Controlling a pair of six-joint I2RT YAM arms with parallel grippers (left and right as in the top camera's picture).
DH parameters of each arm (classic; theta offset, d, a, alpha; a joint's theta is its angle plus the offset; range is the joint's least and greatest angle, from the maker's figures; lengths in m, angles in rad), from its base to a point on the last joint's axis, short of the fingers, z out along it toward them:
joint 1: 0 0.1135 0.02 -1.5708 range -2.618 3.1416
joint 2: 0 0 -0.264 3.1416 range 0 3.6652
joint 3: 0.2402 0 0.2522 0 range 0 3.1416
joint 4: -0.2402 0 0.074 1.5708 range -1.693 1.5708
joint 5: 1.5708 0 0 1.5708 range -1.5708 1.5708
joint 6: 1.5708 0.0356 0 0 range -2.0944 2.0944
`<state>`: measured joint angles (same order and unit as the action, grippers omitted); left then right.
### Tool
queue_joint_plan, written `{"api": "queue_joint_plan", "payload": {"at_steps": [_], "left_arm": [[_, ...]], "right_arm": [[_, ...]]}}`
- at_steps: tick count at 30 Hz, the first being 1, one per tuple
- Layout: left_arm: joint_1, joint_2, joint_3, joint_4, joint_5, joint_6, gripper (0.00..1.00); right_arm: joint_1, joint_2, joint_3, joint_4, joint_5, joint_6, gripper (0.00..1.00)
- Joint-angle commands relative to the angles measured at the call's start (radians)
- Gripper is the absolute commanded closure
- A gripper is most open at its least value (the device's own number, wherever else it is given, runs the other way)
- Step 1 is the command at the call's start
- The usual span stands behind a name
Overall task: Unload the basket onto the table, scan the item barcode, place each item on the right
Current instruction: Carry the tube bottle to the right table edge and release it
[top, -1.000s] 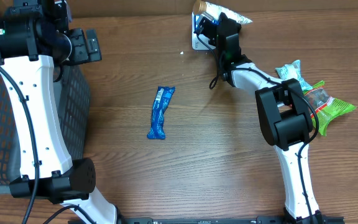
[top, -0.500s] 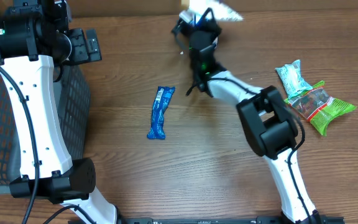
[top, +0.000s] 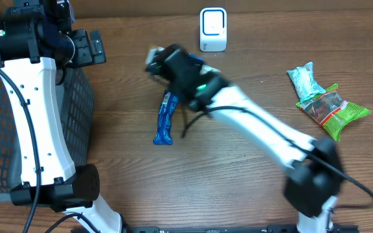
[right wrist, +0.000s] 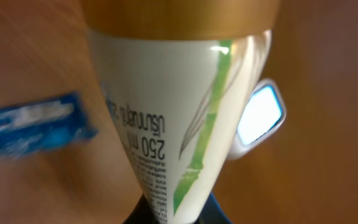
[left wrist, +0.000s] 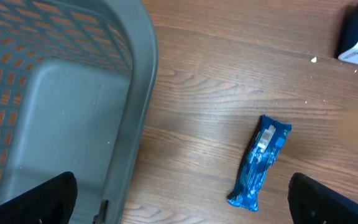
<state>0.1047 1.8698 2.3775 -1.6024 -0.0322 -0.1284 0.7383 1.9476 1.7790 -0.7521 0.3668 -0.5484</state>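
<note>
So the right end effector (right wrist: 174,214) is pinched shut on the narrow end of a white tube (right wrist: 166,124), gold cap pointing away. My guess is that grip leaves the printed label free to face the scanner (top: 212,29), which sits well apart from it. The tube hangs above the blue packet (top: 167,116) on the bench. The left end effector (top: 90,46) gapes wide and empty over the basket (left wrist: 135,93) rim.

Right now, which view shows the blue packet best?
Left wrist: the packet lies whole and sharp. Overhead shows it small, beside the right arm. Right wrist catches only a blurred end at the left edge.
</note>
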Motion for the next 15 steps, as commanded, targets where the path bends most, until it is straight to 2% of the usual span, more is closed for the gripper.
{"api": "queue_joint_plan", "payload": {"at_steps": [1,4,6,11,15], "left_arm": [[-0.007,-0.026,0.015,0.003,0.007,-0.008,0.00],[-0.007,-0.026,0.015,0.003,0.007,-0.008,0.00],[-0.007,-0.026,0.015,0.003,0.007,-0.007,0.00],[-0.007,-0.026,0.015,0.003,0.007,-0.007,0.00],[-0.007,-0.026,0.015,0.003,0.007,-0.007,0.00]], "right_arm": [[-0.140,-0.151,0.021,-0.195,-0.257,0.367,0.96],[-0.256,-0.153,0.014,-0.403,-0.208,0.462,0.96],[-0.354,-0.140,-0.041,-0.455,-0.156,0.550,0.96],[-0.581,-0.121,-0.338,-0.250,-0.154,0.573,0.96],[-0.656,-0.120,-0.486,-0.110,-0.091,0.537,0.96]]}}
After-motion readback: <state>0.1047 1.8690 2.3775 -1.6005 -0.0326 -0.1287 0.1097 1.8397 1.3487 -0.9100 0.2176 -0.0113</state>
